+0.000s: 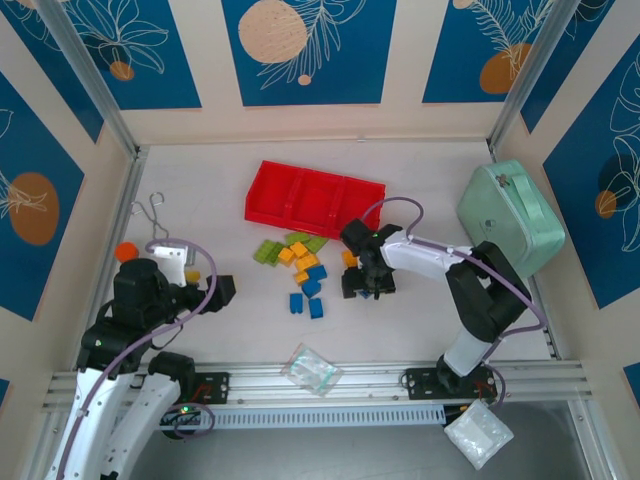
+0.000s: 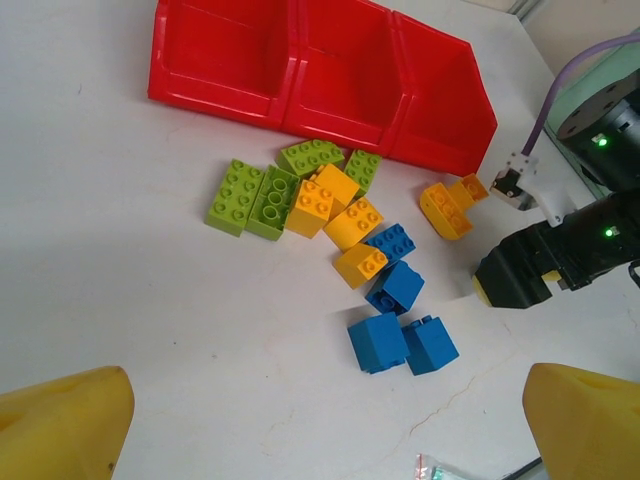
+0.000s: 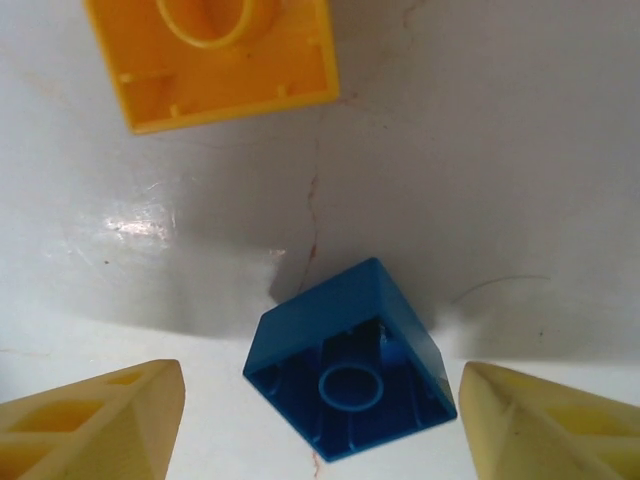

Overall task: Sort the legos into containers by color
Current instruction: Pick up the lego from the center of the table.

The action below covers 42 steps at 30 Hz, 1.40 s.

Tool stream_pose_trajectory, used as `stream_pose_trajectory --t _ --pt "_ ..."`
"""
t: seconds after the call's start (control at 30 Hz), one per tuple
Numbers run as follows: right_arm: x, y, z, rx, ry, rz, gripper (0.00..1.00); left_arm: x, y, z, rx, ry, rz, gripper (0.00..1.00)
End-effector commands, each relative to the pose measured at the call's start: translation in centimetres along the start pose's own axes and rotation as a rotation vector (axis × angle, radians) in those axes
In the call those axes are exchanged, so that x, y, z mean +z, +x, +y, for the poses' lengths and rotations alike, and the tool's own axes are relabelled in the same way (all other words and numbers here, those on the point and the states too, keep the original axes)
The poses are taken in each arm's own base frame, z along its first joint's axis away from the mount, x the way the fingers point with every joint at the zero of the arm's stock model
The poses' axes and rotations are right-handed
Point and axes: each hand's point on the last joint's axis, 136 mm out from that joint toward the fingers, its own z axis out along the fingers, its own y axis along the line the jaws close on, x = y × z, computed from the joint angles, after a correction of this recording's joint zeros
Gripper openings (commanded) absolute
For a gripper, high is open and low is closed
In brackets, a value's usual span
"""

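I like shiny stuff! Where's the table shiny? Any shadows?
Right wrist view: a white glare patch on the table, up-left of the blue brick; a soft shadow hugs the brick's upper-left side. Left wrist view: table evenly lit.

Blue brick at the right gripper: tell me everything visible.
The blue brick is small, square, glossy plastic, tipped so its hollow underside with one round tube faces the wrist camera. It rests on the white table between the fingertips of the open right gripper, touching neither. An orange-yellow brick lies apart beyond it.
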Motion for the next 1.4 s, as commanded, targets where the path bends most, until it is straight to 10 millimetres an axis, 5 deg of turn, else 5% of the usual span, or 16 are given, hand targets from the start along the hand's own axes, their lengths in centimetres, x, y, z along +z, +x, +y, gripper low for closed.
stream_pose_trajectory --t 0.0,0.23,0.8,1.13,1.37 --pt "0.0 -0.7 0.6 -0.022 -0.017 -0.009 0.68 0.0 -0.2 -0.2 0.008 0.011 -0.016 0.99" --pt "0.3 -0.8 0.2 -0.033 0.018 -0.007 0.59 0.1 -0.1 0.1 0.003 -0.003 -0.017 0.99" --pt "1.8 -1.6 0.0 -0.019 0.049 -0.004 0.59 0.2 -0.1 0.1 0.005 -0.001 -0.017 0.99" --pt "1.1 -1.4 -0.4 -0.018 0.064 -0.021 0.46 0.2 -0.1 0.1 0.006 0.001 -0.016 0.99" --pt "-1.1 -1.5 0.1 -0.04 0.061 -0.073 0.38 0.2 -0.1 0.0 0.007 0.004 -0.016 0.99"
